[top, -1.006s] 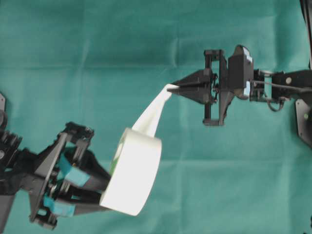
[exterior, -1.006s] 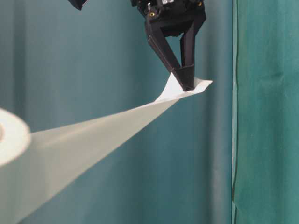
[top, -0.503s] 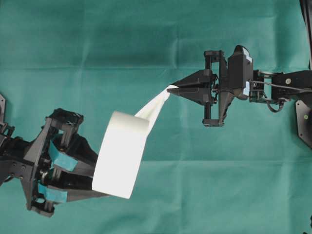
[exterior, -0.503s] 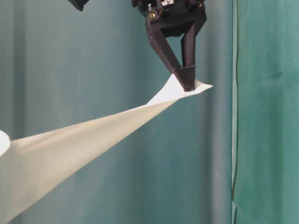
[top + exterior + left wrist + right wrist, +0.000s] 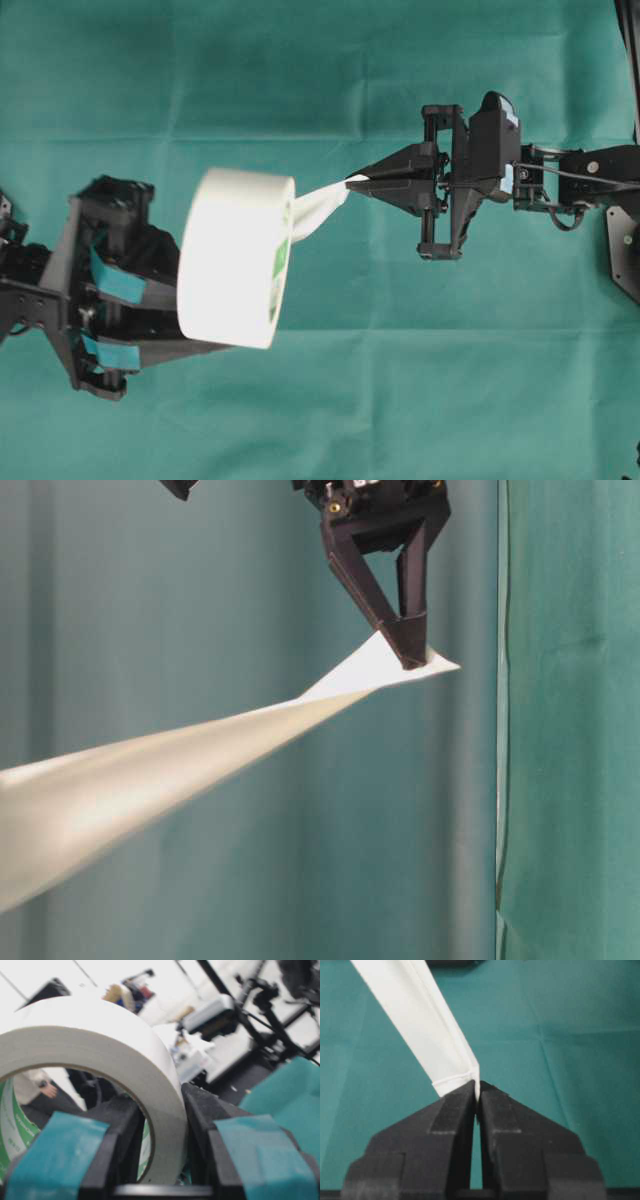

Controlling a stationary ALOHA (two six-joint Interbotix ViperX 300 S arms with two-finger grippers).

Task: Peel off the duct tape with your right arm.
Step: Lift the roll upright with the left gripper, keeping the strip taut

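The duct tape [image 5: 235, 258], a white roll with a greenish core, hangs above the cloth at centre left. My left gripper [image 5: 185, 322], with teal patches on its fingers, is shut on the roll's wall. In the left wrist view one finger [image 5: 120, 1130] sits inside the ring [image 5: 100, 1035] and the other outside it. A peeled strip [image 5: 315, 208] runs taut from the roll to my right gripper [image 5: 352, 183], which is shut on its pointed end. The strip [image 5: 200, 750] slopes down to the right fingertips [image 5: 410, 650]. The right wrist view shows the jaws [image 5: 476, 1087] pinching the folded strip [image 5: 420, 1015].
Green cloth [image 5: 300, 420] covers the table. The right arm's wrist and base [image 5: 600, 170] fill the right edge. The table's green cloth shows at the right of the table-level view. A blurred room and camera rig [image 5: 215, 1015] lie behind the roll.
My left gripper has carried the roll up and to the left and turned it, drawing more strip off. The right gripper has barely moved and keeps its pinch.
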